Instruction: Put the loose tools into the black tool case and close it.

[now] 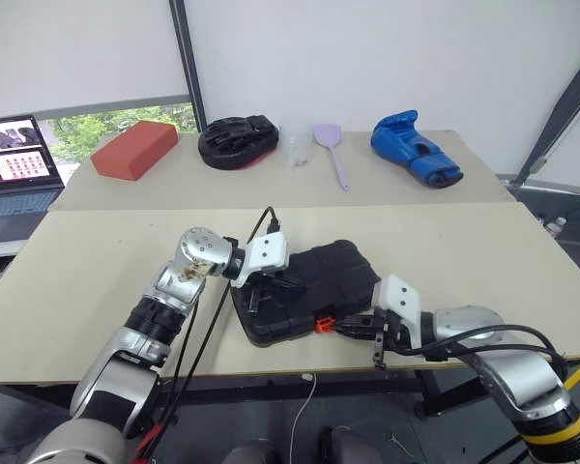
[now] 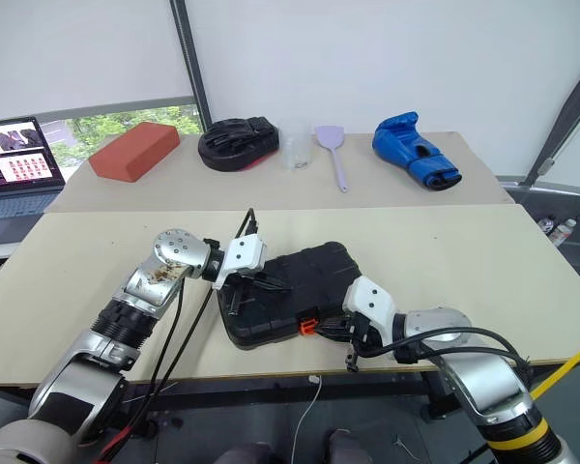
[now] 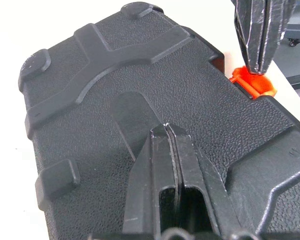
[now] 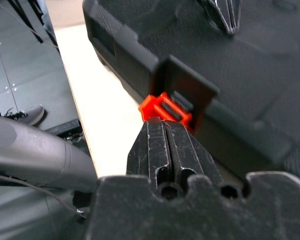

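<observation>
The black tool case lies with its lid down near the front edge of the near table. My left gripper is shut, and its tips rest on the textured lid near its middle. My right gripper is shut too, its tips against the orange latch in the middle of the case's front edge. In the left wrist view the right gripper points down onto that latch. The loose tools are out of view.
On the far table stand a red brick, a black padded mitt, a clear cup, a purple spatula and a blue boxing glove. A laptop sits at the far left. The near table's front edge runs a little nearer to me than my right gripper.
</observation>
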### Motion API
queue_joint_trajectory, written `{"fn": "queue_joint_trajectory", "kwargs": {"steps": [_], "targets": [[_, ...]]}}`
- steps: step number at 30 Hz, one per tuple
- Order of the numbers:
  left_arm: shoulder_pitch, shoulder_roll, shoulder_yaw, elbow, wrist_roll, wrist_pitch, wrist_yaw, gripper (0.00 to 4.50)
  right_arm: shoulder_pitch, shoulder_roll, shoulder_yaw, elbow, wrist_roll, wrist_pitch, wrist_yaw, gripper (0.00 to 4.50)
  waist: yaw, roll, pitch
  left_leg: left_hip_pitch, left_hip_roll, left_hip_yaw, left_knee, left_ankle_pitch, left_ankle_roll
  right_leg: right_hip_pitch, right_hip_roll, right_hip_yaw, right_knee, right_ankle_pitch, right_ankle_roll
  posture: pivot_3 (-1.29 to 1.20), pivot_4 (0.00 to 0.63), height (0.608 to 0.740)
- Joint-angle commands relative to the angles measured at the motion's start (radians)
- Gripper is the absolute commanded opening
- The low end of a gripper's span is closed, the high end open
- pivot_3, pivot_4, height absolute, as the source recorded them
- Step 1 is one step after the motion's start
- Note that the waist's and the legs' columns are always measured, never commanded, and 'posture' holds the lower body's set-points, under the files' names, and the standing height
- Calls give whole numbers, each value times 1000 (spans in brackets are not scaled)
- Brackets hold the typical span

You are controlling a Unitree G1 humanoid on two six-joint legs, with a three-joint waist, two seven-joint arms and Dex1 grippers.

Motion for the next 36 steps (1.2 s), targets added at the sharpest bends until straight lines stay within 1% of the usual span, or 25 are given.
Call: {"fn": "queue_joint_trajectory", "kwargs": {"steps": [1,7,10,14,17,23,25,27,29,31,34,36], "targets": [[17,1,-28,47,38,22,9,8,35,-23,-60,-62,34,11,-6,85,2,0,0,0,0,0,0,0,0,0,0,0,0,0,0,0,150,740],[8,-19,-38,42,34,17,-7,8,65,-23,7,-36,-25,-11,-19,85,8,0,0,0,0,0,0,0,0,0,0,0,-1,0,0,0,150,740],[4,-19,-71,44,66,-44,-21,8,38,8,54,26,-70,-35,-37,85,12,0,0,0,0,0,0,0,0,0,0,0,-1,0,0,0,150,740],[-4,-22,-94,76,95,-106,-18,8,-10,52,79,59,-84,-41,-44,85,15,0,0,0,0,0,0,0,0,0,0,0,-1,0,0,0,150,740],[-8,-21,-112,99,123,-160,-12,8,-39,86,70,49,-72,-46,-49,85,16,0,0,-1,0,0,-1,0,0,0,0,0,-1,0,0,0,150,740],[-16,-22,-140,167,187,-280,1,8,-100,133,-1,21,-3,16,-71,85,10,0,0,0,0,0,0,0,0,0,0,0,-1,0,1,0,150,740],[-15,-26,-146,183,200,-306,4,8,-107,130,10,41,-20,5,-72,85,10,0,0,0,1,0,-1,0,-1,0,1,0,-1,-1,1,0,150,740],[-14,-30,-148,192,206,-321,6,8,-109,126,24,60,-39,-8,-76,85,11,0,-1,0,2,0,-1,0,-1,0,1,0,0,-3,5,0,150,740],[-13,-33,-146,195,206,-325,6,8,-113,131,26,65,-35,-3,-80,85,11,0,-3,0,2,0,-1,0,-1,0,1,0,0,-3,5,0,150,740],[-10,-37,-130,189,191,-294,5,8,-109,121,26,54,-24,14,-70,85,11,0,-6,0,1,0,-1,0,-1,0,1,0,0,-3,4,0,150,740],[-2,-21,-94,179,162,-236,1,8,-77,81,6,12,9,35,-34,85,11,1,-8,0,1,0,-1,0,-1,0,1,0,0,-3,4,0,150,740],[12,8,-56,159,126,-176,-7,8,-40,34,-30,-29,54,53,3,85,12,1,-8,0,1,0,-1,0,0,0,1,0,-1,-3,4,0,150,740]]}}
